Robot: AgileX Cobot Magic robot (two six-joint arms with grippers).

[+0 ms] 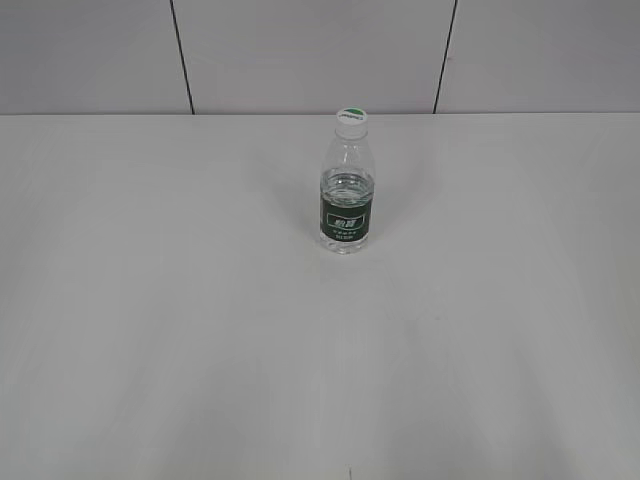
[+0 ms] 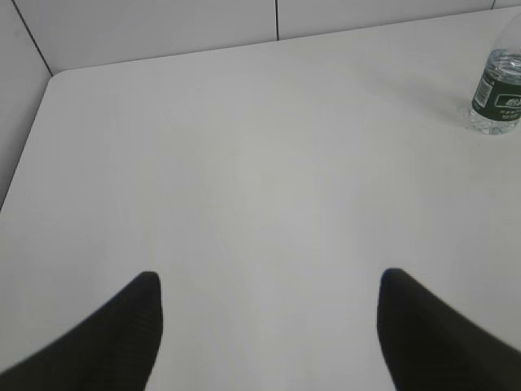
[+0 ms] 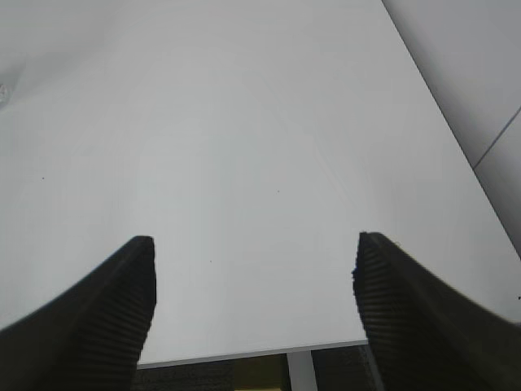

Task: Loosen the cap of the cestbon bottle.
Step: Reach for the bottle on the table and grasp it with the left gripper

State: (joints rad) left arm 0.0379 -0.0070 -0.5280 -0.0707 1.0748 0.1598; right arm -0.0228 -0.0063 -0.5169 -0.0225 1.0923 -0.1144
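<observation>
The cestbon bottle (image 1: 347, 190) stands upright on the white table, a little right of the middle and toward the back. It is clear, with a dark green label band. Its white cap (image 1: 350, 118) with a green mark sits on the neck. In the left wrist view the bottle's lower part (image 2: 497, 91) shows at the far right edge; its cap is cut off. My left gripper (image 2: 269, 281) is open and empty, far from the bottle. My right gripper (image 3: 254, 244) is open and empty above the table's front edge. Neither gripper shows in the exterior view.
The white table (image 1: 200, 320) runs to a grey panelled wall (image 1: 300, 50) at the back. The left wrist view shows the table's rounded back-left corner (image 2: 54, 75). The right wrist view shows the table's edge (image 3: 244, 354) and a wall on the right.
</observation>
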